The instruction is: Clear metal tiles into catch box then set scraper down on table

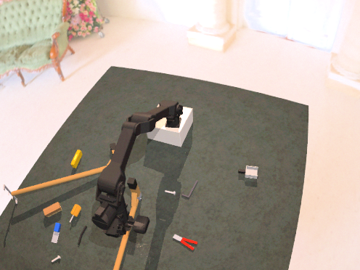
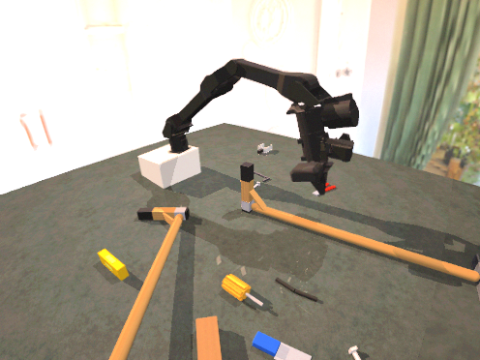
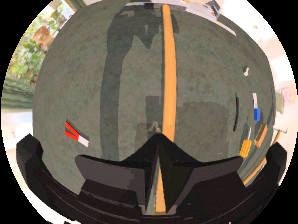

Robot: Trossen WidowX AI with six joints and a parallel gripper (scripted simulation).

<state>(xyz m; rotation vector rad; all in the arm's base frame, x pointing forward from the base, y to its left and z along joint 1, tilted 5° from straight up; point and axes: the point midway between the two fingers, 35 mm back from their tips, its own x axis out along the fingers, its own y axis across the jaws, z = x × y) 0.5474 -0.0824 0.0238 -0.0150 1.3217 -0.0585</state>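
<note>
My gripper [image 2: 321, 190] [image 3: 160, 135] is shut with nothing seen between its fingers, pointing down above the table. A long wooden-handled tool [image 1: 123, 250] [image 2: 339, 234] [image 3: 170, 75] lies close beside and below the fingertips; its black-ended wooden head stands up near the arm. A second long wooden-handled tool [image 1: 62, 180] [image 2: 150, 285] lies to the left in the top view, with a thin metal piece [image 1: 11, 194] at its far end. I cannot tell which one is the scraper. The steel plate, tiles and catch box cannot be made out clearly; a pale surface crosses the top edge of the wrist view.
Red-handled pliers [image 1: 189, 242] [image 3: 71, 131], a hex key [image 1: 192, 189] and a bolt [image 1: 170, 192] lie right of the arm in the top view. On its left are a yellow block [image 1: 76, 159] [image 2: 112, 264], an orange-brown block [image 1: 52, 209], a screwdriver [image 1: 75, 210] [image 2: 236, 287] and a black rod [image 2: 296, 290].
</note>
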